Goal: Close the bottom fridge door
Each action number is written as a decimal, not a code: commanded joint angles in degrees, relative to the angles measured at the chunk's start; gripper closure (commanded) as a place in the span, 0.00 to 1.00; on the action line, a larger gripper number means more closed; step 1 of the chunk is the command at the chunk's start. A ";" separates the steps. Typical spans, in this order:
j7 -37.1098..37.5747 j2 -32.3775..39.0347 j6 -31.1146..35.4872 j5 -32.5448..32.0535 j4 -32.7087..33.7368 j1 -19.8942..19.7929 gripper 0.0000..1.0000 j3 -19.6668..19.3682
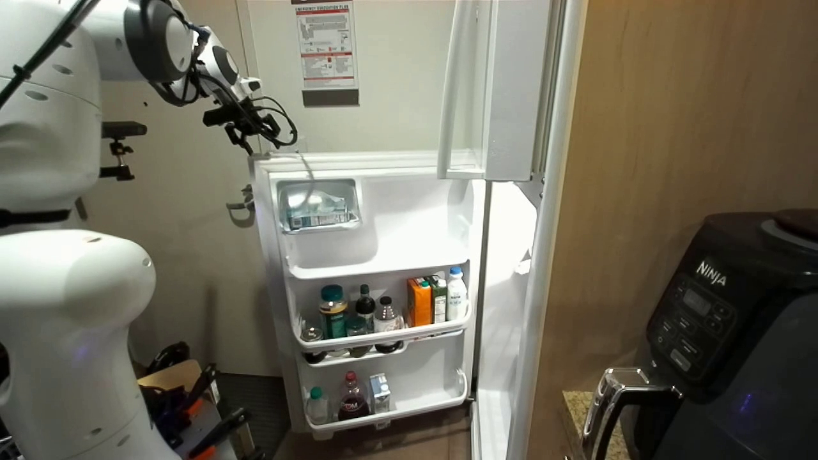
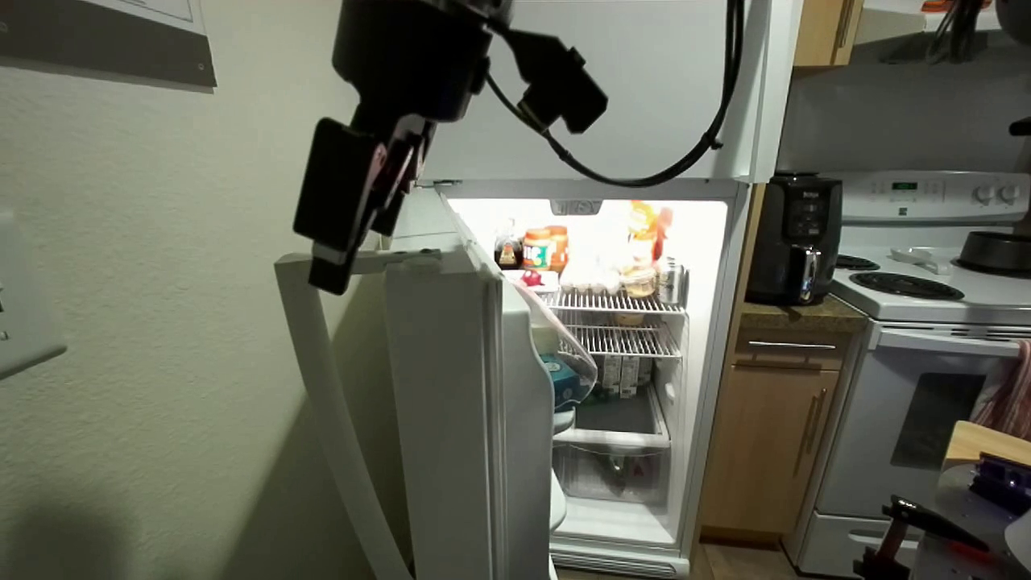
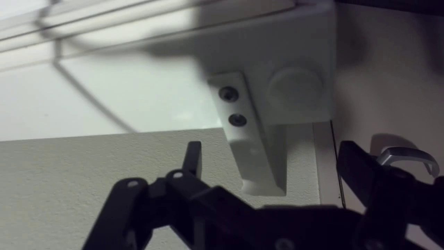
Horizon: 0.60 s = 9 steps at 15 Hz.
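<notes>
Out from fridge (image 2: 712,362): btm door (image 1: 406,237), axis vert.

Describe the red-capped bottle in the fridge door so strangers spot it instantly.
Start at the open bottom fridge door. On its lowest shelf, the red-capped bottle stands between a green-capped bottle and a carton. Its red top and dark contents set it apart from both.

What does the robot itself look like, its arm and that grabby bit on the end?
The arm is white, thick and smoothly rounded, with a dark grey ring and, lower down, a black band. Black cables loop near the gripper, which is black and angular, with jointed fingers and small pale round pins. I can make out no lettering on either.
</notes>
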 commanded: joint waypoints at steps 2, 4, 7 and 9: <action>-2.62 -10.55 -0.80 3.79 -10.75 -3.02 0.00 0.67; -2.98 -13.19 -1.28 4.93 -12.79 -3.39 0.00 0.53; -4.28 -16.50 2.35 4.50 -16.42 -4.30 0.00 1.25; -4.53 -17.67 4.97 3.65 -17.91 -4.49 0.00 1.86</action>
